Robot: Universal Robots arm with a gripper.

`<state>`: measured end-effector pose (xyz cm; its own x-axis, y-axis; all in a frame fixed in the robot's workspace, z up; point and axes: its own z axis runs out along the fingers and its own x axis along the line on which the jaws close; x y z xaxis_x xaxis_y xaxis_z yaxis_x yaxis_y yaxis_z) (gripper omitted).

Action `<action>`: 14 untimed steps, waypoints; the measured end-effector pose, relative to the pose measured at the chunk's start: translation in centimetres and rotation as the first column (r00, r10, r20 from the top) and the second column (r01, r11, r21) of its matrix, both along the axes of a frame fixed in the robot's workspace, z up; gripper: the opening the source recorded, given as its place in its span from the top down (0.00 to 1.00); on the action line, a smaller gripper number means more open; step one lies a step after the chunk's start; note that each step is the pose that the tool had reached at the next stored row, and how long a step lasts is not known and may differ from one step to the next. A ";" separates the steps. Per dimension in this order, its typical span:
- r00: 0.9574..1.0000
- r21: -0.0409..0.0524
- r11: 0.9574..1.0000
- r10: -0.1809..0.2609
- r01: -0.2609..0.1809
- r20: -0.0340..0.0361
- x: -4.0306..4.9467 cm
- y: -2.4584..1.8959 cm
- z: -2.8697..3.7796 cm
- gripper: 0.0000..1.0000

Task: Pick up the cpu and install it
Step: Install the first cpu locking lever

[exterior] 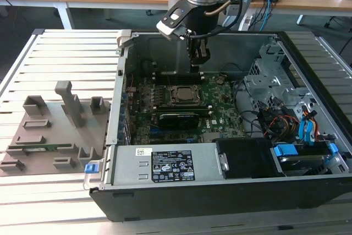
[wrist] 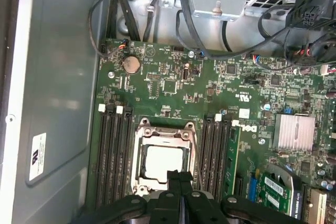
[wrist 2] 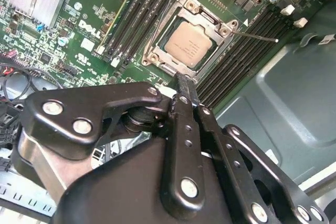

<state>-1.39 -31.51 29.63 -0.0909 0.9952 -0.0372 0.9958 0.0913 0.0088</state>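
The cpu [exterior: 183, 93] lies flat in the socket on the green motherboard [exterior: 220, 115] inside the open computer case. Its dull silvery top shows in both wrist views [wrist 2: 190, 44] [wrist: 163, 162], framed by the metal socket bracket [wrist 2: 157, 43] [wrist: 139, 148]. My gripper [exterior: 198, 58] hangs above the board, a little behind the socket in the exterior view. Its black fingers [wrist 2: 181, 82] [wrist: 178, 176] are pressed together with nothing between them, and their tips hover well above the board, apart from the cpu.
A long black card [exterior: 179, 118] sits on the board in front of the socket. Memory slots [wrist: 113, 156] flank the socket. A drive cage [exterior: 269, 75] and cables [exterior: 278, 119] fill the exterior view's right. A grey parts fixture [exterior: 49, 130] lies outside the case.
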 end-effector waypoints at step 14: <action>0.978 0.000 0.978 0.208 -0.208 0.000 0.01 0.00 0.00 0.89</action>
